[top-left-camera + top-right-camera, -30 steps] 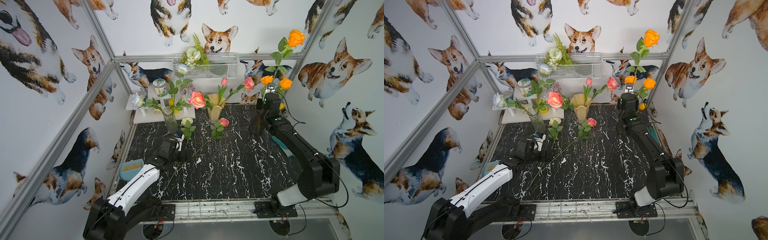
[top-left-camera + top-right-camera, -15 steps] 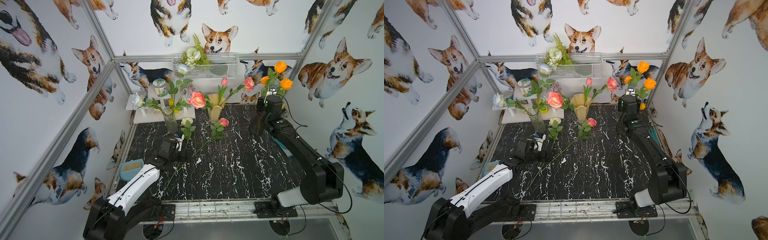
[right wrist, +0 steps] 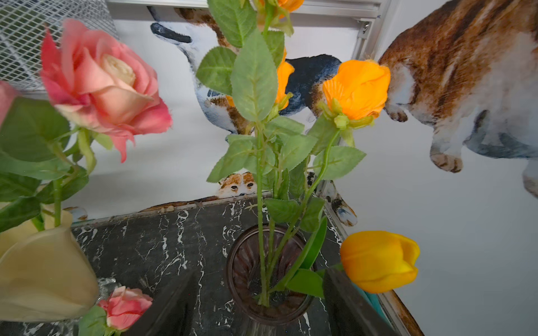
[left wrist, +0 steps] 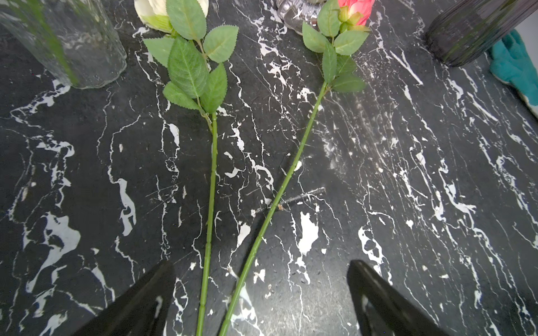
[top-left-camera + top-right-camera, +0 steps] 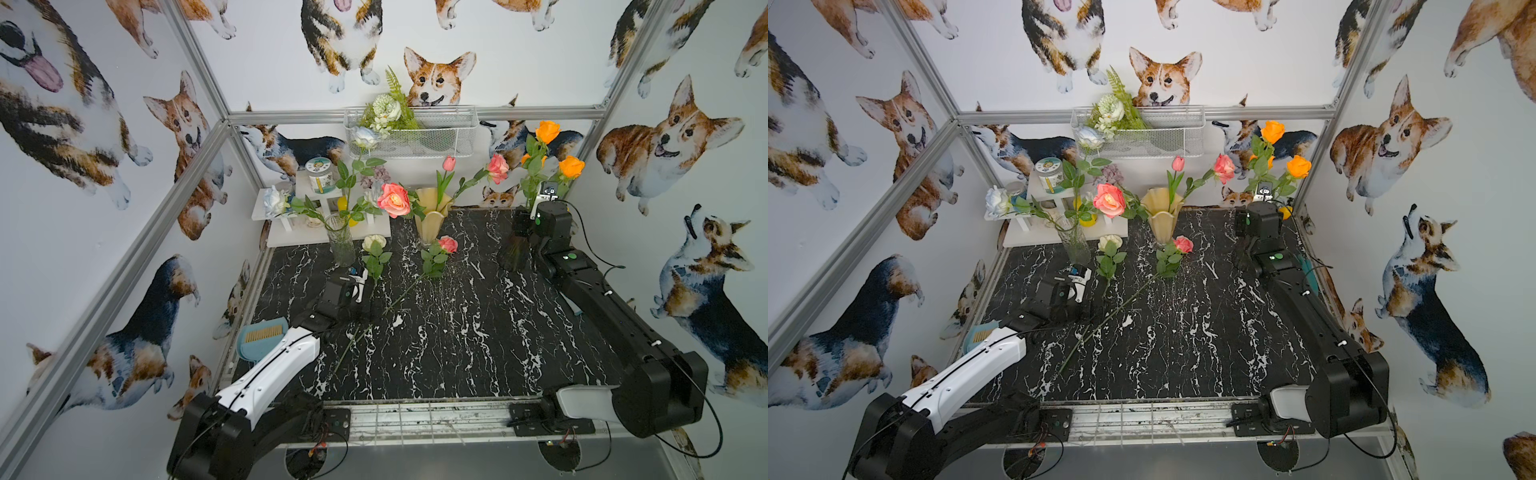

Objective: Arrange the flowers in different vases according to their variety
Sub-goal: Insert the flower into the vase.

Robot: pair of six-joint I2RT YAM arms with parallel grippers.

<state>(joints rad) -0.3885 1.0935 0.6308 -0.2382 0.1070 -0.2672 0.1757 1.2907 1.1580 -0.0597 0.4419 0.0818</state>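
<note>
The left gripper (image 4: 260, 263) hovers low over the black marble table (image 5: 457, 332) at about 9 o'clock. Its fingers are spread wide and hold nothing. The left wrist view shows two stems running between the fingers without touching them. They belong to a white rose (image 5: 374, 243) and a pink rose (image 5: 448, 244), both lying flat with heads toward 12 o'clock.

Farther back, the clear vase (image 5: 340, 241) at 11 o'clock holds white roses. The cream vase (image 5: 430, 224) at 12 o'clock holds pink roses and a pink tulip (image 5: 449, 163).

At 2 o'clock the right gripper (image 3: 260, 272) sits above the dark vase (image 3: 233, 261). Its fingers stand apart on either side of the mouth, clasping nothing. Orange roses (image 3: 358, 87) stand in this vase.

In both top views the arm covers the vase's mouth. Only the right wrist view shows the stems loose inside and a yellow tulip (image 3: 378, 261) beside the rim.
</note>
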